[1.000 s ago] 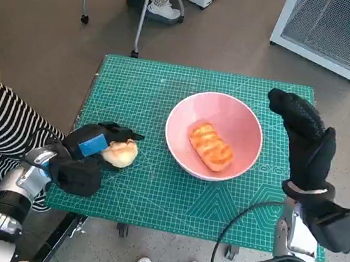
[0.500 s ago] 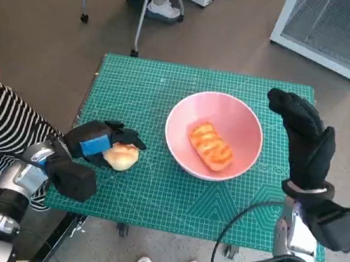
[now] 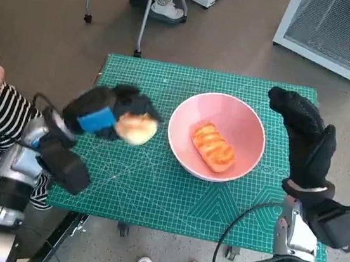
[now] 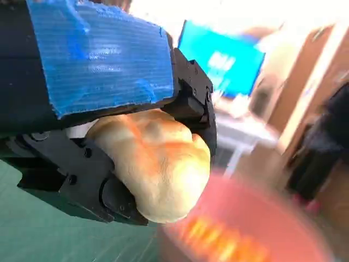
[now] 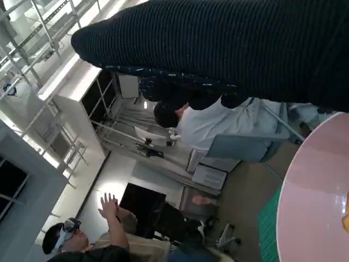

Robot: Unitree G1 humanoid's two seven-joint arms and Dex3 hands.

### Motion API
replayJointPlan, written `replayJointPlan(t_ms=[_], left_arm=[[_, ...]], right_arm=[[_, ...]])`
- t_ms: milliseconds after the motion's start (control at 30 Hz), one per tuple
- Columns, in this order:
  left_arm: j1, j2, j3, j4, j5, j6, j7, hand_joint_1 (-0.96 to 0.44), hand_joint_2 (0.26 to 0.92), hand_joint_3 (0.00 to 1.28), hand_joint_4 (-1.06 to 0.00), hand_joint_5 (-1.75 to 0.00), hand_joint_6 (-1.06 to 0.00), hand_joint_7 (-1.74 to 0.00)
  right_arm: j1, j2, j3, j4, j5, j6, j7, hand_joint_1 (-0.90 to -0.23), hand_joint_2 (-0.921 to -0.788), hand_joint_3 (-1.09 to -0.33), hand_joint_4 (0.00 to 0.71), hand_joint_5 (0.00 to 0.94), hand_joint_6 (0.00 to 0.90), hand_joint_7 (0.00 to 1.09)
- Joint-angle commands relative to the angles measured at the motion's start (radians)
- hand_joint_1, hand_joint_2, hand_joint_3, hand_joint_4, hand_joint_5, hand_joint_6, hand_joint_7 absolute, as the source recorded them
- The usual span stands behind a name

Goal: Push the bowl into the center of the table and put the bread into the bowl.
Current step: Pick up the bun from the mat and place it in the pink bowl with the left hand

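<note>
The left hand (image 3: 103,119) held a bun (image 3: 136,128) above the mat (image 3: 155,186), just beside the bowl (image 3: 216,136). Bare mat lay between them. A glazed loaf (image 3: 211,146) filled the bowl's middle, with open pink floor around it. The right hand (image 3: 302,137) stood upright off to the right of the bowl, clear of its rim.

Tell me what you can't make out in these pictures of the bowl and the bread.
- Right hand: its fingers are hidden by the glove's back in the head view; the right wrist view shows only a dark band.
- Bowl and the roll inside it: smeared by blur in the left wrist view.
- Bread held by the left hand: its underside is covered by the fingers in both views.
- Bowl rim: cut off by the right wrist picture's edge.
</note>
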Motion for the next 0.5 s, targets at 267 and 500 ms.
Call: replayJointPlan(t_ms=[267, 500], left_arm=[[-0.164, -0.194, -0.08, 0.071, 0.067, 0.023, 0.042, 0.0, 0.92, 0.08, -0.73, -1.15, -0.57, -1.19], [-0.22, -0.243, -0.132, 0.163, 0.111, 0.054, 0.02, 0.0, 0.921, 0.11, -0.67, -1.16, -0.53, -1.27]], right_arm=[[0.013, -0.008, -0.011, 0.011, -0.003, 0.0, -0.002, -0.756, -0.921, -0.772, 0.153, 0.0, 0.044, 0.5], [0.02, -0.01, -0.014, 0.0, -0.004, 0.002, -0.007, -0.755, -0.921, -0.773, 0.152, 0.0, 0.043, 0.5]])
